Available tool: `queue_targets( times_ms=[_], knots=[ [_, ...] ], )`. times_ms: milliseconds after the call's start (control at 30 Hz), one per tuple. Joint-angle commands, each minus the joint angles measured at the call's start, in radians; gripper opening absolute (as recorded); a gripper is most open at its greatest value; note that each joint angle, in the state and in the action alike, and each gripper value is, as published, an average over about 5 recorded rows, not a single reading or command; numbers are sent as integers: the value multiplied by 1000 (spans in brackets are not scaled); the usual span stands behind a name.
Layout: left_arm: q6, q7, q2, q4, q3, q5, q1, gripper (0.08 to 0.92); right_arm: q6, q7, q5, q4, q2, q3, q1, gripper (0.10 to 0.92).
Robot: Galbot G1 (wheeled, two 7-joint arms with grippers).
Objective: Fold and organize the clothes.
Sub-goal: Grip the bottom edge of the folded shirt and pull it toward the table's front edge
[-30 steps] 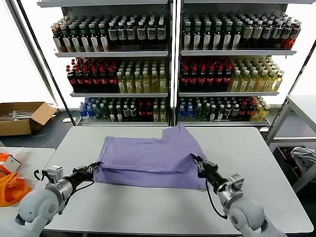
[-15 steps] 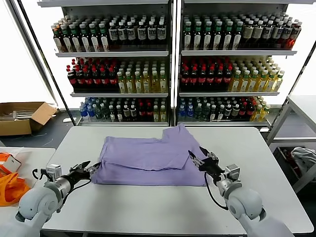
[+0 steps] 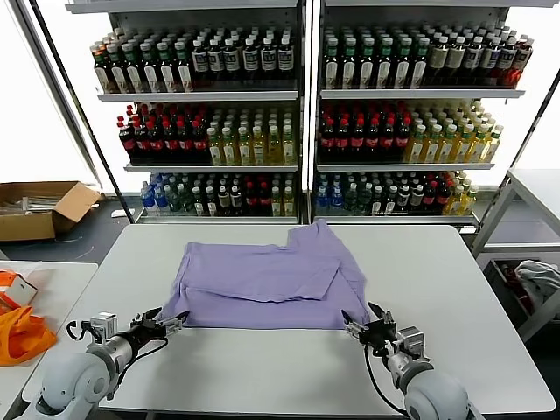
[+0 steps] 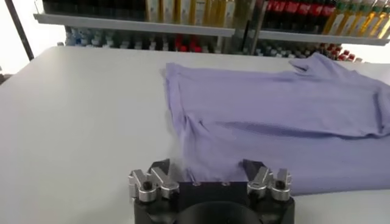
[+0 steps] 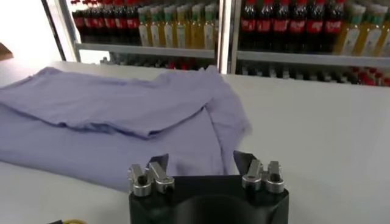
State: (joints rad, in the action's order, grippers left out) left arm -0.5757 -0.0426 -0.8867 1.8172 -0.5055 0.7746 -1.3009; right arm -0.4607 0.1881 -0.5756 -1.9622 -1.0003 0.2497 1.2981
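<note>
A lavender-purple T-shirt (image 3: 262,284) lies folded over on the white table (image 3: 262,367), plain side up, one sleeve pointing to the far side. It also shows in the left wrist view (image 4: 274,122) and the right wrist view (image 5: 122,115). My left gripper (image 3: 166,324) is open and empty, just off the shirt's near left corner. My right gripper (image 3: 367,330) is open and empty, just off the shirt's near right corner. Neither gripper touches the fabric.
Shelves of bottles (image 3: 297,114) stand behind the table. An orange bag (image 3: 17,332) lies on a side table at the left. A cardboard box (image 3: 39,206) sits on the floor at far left. A pale cloth bundle (image 3: 538,280) lies at the right.
Both grippers let go of the shirt's near edge and drew back toward me. Their jaws opened. The folded shirt settled flat on the table.
</note>
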Motion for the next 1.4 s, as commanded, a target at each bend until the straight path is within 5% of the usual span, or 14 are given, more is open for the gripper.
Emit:
queue_targets(
  times_ms=[33, 433, 633, 1167, 1400],
  knots=[
    [0, -24, -5, 0, -2, 16, -22, 584, -27, 32, -23, -17, -8, 7, 39, 471],
    [24, -43, -31, 35, -12, 17, -45, 237, -16, 28, -33, -32, 3, 14, 39, 142],
    [23, -34, -31, 133, -64, 6, -164, 103, -21, 23, -44, -126, 40, 66, 155, 105],
    [-2, -12, -86, 419, -285, -56, -554, 95, -25, -16, 22, -383, 66, 312, 581, 108],
    [-4, 0, -89, 512, -386, -49, -591, 213, -20, -13, -4, -429, 83, 397, 535, 266]
  ],
)
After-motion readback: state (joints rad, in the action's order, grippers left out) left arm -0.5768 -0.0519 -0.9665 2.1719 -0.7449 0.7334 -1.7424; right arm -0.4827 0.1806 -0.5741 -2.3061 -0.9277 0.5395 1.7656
